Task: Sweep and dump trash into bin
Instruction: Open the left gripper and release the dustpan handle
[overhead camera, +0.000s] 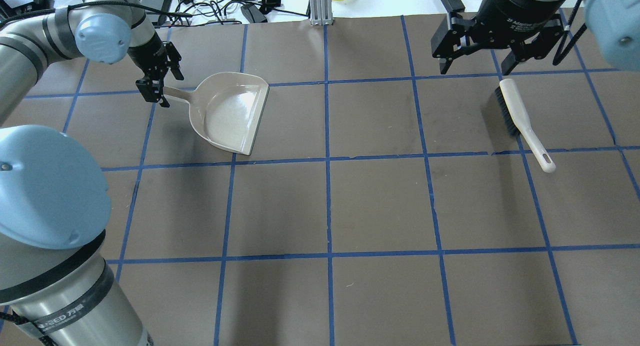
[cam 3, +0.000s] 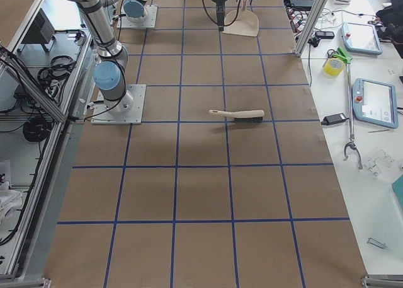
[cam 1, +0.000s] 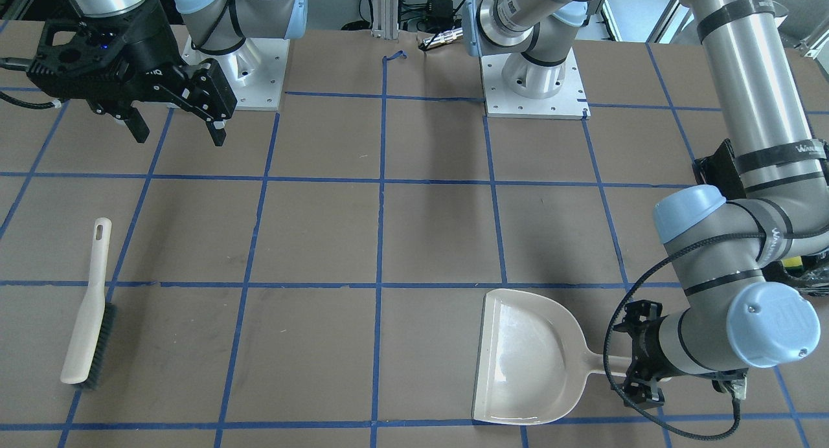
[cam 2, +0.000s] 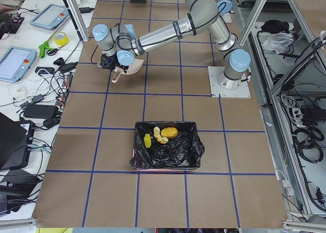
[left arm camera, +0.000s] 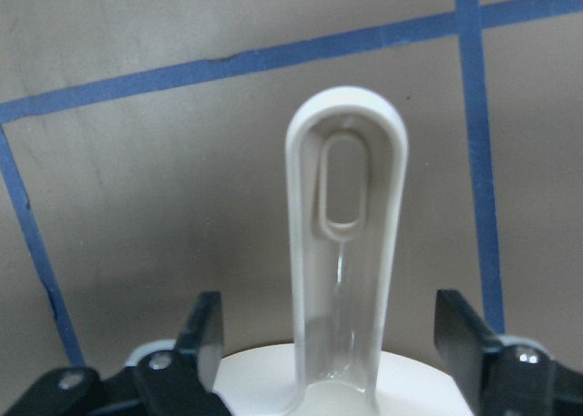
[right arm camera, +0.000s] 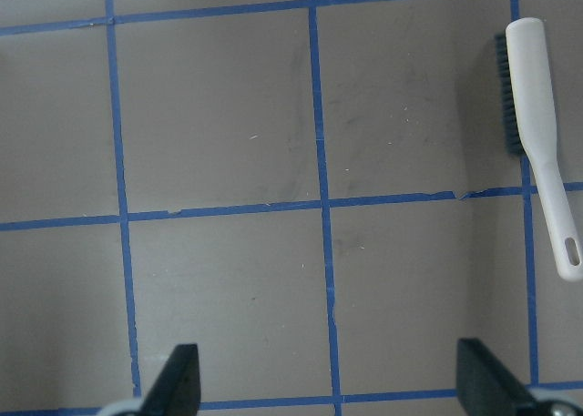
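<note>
The trash lies inside the bin (cam 2: 165, 154), a pink container lined with a black bag: an orange-brown blob (cam 2: 169, 132), a cream crescent (cam 2: 159, 136) and a yellow-green wedge (cam 2: 147, 140). The beige dustpan (overhead camera: 230, 111) rests on the table and looks empty. My left gripper (overhead camera: 165, 90) is open. Its fingers (left arm camera: 205, 334) stand either side of the dustpan handle (left arm camera: 346, 252) without touching it. My right gripper (overhead camera: 474, 68) is open and empty, above the table to one side of the brush (overhead camera: 522, 121).
The brown table (overhead camera: 325, 211) carries a blue tape grid. The brush also shows in the right wrist view (right arm camera: 537, 143) and the front view (cam 1: 87, 312). Cables and devices lie along the operators' bench (cam 2: 30, 65).
</note>
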You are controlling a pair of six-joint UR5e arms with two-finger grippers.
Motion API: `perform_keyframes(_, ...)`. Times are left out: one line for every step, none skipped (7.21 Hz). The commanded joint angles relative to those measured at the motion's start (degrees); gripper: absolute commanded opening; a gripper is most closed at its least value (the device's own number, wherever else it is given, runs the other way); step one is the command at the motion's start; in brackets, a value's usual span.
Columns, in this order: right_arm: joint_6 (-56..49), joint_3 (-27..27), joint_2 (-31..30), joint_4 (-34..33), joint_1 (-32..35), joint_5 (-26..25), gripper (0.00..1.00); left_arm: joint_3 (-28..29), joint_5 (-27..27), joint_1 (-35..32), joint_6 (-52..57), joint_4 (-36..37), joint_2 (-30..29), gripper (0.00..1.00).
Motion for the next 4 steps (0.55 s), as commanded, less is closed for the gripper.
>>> perform_keyframes(0.05, -0.06, -0.36, 1.05, 0.00, 0.03, 1.00, 0.38, -5.73, -0.15, 18.42, -1.06, 4.33, 1.00)
perform_keyframes(0.05, -0.06, -0.27, 1.05, 0.00, 0.03, 1.00, 0.04, -7.49, -0.15, 24.88, -2.19, 6.88, 1.00)
perform_keyframes(0.14, -0.75, -0.36, 0.97, -0.09, -0.06, 1.00, 0.03, -9.77, -0.15, 33.65, -2.46, 8.82, 1.00)
perform_keyframes(0.58, -0.24, -2.36, 1.66, 0.08, -0.06, 1.00, 0.03, -8.92, -0.15, 39.65, -3.77, 11.45, 1.00)
